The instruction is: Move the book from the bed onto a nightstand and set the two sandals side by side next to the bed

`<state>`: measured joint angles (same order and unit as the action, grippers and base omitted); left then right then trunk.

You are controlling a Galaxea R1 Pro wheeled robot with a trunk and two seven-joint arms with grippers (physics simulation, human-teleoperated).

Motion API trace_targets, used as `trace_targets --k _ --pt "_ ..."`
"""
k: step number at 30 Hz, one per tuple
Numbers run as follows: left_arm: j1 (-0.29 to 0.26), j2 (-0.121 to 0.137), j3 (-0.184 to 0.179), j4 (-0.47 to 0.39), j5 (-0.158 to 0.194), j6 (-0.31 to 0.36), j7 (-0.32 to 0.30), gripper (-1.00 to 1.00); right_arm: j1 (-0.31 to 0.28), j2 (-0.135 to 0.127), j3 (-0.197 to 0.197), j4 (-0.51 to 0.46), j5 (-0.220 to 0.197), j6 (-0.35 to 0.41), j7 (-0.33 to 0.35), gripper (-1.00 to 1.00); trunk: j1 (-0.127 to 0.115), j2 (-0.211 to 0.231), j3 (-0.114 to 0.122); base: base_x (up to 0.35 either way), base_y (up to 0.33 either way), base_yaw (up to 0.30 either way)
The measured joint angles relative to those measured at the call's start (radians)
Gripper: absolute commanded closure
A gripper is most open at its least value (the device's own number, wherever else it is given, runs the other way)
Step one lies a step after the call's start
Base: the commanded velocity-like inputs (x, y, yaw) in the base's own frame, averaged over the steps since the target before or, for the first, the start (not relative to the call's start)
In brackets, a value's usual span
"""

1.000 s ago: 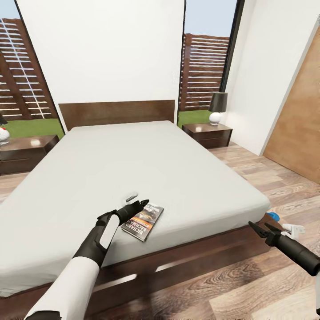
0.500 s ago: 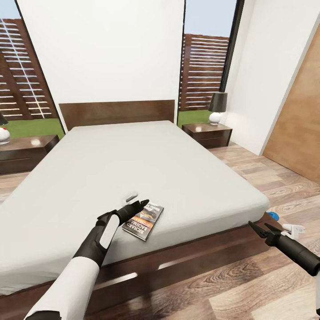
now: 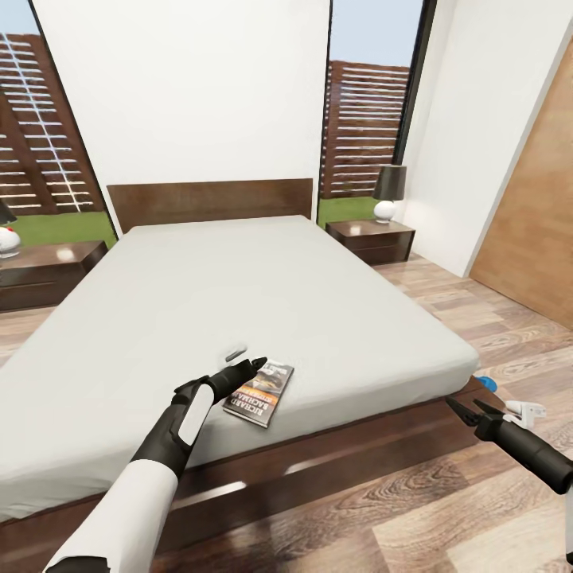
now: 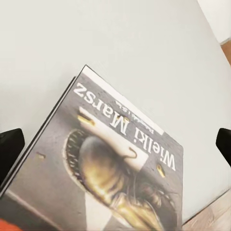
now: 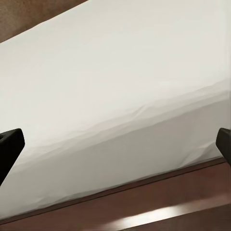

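Left hand [image 3: 253, 364] is spread wide right over the book [image 3: 260, 393], way nearer than the right; the book's long axis runs toward the bed's [image 3: 318, 302] foot edge.

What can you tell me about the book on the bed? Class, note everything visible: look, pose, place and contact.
The book is a thin paperback lying flat, cover up, on the pale mattress of the bed, near its foot edge. Its cover is a dark greyish photo with white lettering and an orange band. It sits skewed to the bed's edge. The left gripper hovers over its corner with jaws open; whether they touch it is unclear.
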<state>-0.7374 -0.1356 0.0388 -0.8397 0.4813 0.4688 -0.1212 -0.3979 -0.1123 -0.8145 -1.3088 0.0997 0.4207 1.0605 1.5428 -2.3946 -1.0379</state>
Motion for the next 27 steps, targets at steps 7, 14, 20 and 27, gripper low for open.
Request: trace_targets --k 7,14,20,27 --pt "0.0 0.0 0.0 0.0 0.0 0.001 0.0 -1.0 0.0 0.0 0.0 0.0 0.0 0.0 0.0 -1.0 0.0 0.0 0.0 -0.002 0.0 0.0" --pt "0.0 0.0 0.0 0.0 0.0 0.001 0.0 -1.0 0.0 0.0 0.0 0.0 0.0 0.0 0.0 -1.0 0.0 0.0 0.0 0.0 0.0 0.0" --pt "0.0 0.0 0.0 0.0 0.0 0.001 0.001 -1.0 0.0 0.0 0.0 0.0 0.0 0.0 0.0 -1.0 0.0 0.0 0.0 0.0 0.0 0.0" --pt "0.0 0.0 0.0 0.0 0.0 0.001 0.001 -1.0 0.0 0.0 0.0 0.0 0.0 0.0 0.0 -1.0 0.0 0.0 0.0 -0.069 0.0 0.0"
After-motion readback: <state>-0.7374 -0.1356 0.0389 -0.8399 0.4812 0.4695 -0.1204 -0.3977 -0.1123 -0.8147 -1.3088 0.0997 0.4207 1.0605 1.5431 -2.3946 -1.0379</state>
